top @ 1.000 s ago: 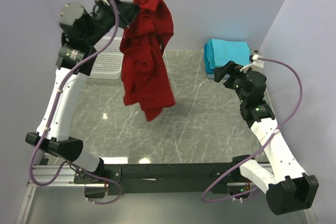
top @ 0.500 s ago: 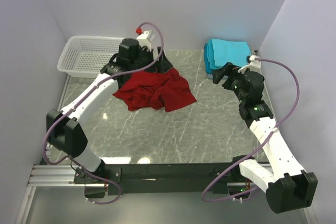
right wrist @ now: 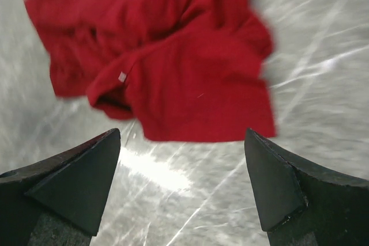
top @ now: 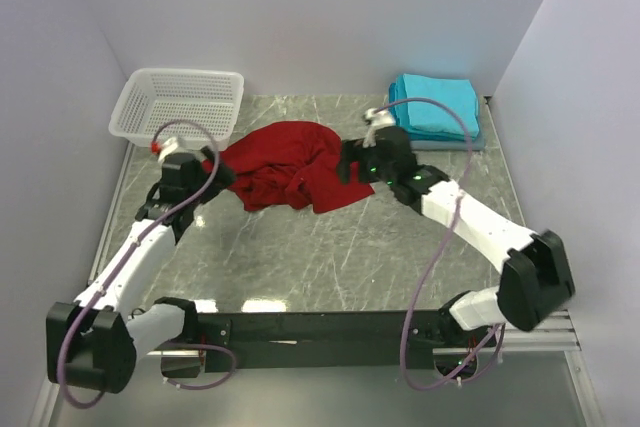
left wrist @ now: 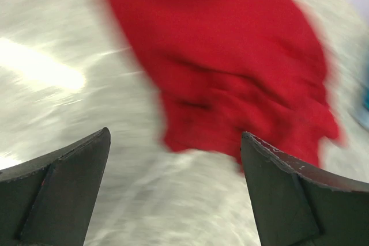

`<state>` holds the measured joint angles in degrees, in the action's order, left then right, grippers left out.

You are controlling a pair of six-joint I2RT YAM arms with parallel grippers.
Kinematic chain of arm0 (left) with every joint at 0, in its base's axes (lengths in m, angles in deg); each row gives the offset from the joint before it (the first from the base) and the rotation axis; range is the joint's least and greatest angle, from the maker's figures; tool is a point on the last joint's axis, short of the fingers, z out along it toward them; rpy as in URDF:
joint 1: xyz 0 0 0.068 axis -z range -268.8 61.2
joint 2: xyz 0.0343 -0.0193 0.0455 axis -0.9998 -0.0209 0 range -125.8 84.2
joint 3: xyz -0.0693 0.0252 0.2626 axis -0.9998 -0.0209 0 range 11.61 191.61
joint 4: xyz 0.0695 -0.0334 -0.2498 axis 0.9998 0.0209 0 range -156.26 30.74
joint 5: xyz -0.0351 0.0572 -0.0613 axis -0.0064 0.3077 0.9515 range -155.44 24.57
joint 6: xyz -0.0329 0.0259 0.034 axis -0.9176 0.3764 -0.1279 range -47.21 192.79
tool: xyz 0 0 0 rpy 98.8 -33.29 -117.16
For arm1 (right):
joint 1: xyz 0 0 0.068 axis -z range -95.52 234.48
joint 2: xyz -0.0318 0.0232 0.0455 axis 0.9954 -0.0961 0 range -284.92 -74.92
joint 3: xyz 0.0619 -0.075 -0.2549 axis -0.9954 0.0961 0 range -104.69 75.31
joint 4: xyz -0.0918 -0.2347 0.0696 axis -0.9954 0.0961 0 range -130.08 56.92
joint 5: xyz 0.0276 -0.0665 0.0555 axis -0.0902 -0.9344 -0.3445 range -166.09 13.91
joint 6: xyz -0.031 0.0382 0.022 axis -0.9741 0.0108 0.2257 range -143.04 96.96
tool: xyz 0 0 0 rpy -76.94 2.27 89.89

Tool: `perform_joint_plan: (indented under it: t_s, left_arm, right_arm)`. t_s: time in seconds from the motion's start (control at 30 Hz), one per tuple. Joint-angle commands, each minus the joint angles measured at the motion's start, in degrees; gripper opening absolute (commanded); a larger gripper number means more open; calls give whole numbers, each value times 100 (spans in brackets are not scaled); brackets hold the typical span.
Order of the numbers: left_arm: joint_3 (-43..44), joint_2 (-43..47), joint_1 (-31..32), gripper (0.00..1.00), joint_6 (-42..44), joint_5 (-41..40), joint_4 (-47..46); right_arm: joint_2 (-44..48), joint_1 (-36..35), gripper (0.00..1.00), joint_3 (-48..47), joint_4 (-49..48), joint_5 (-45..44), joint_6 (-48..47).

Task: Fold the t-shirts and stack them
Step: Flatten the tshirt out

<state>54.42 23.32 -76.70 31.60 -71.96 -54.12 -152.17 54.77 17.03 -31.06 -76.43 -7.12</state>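
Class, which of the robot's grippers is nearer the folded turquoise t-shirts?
Right. The right gripper is just in front and left of the turquoise t-shirts; the left gripper is at the red t-shirt's left edge, near the white basket.

Red t-shirt (top: pixel 288 169) — soft matt cloth; table (top: pixel 350 237) — glossy marble-look.

The red t-shirt (top: pixel 290 175), held aloft a second ago, is being left crumpled on the table (top: pixel 330 247), while the left gripper (top: pixel 218 173) is being drawn back, jaws apart, to its left edge and the right gripper (top: pixel 345 162) is being brought over from the turquoise stack (top: pixel 435 107).
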Motion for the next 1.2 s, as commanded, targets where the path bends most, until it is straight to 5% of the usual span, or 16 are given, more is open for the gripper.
perform_joint_plan:
  t_s: [0.0, 0.27, 0.63, 0.73, 0.77, 0.87, 1.17]
  left_arm:
    - [-535, 155, -655, 100, -706, -270, -53]
    - [-722, -485, -1314, 100, -847, 274, -959]
    - [-510, -1207, -1535, 99, -812, 600, -1170]
    - [-519, -1215, -1535, 99, -812, 538, -1170]
    - [-519, -1207, -1535, 99, -812, 556, -1170]
    - [-501, -1215, -1544, 100, -794, 600, -1170]
    - [-414, -1391, -1544, 100, -627, 819, -1170]
  right_arm:
    - [-578, -578, 94, -324, 399, -474, -335]
    - [-1669, -1449, 90, -359, 162, -274, 33]
    - [-2970, -1502, 82, -992, -5, -976, 209]
    - [-3164, -1502, 70, -1001, -171, -1152, 305]
    - [-3208, -1502, 42, -1027, -146, -1231, 350]
    - [-3235, -1493, 0, -1010, -23, -1670, 561]
    - [-1358, -626, 0, 166, 803, -2726, 1088]
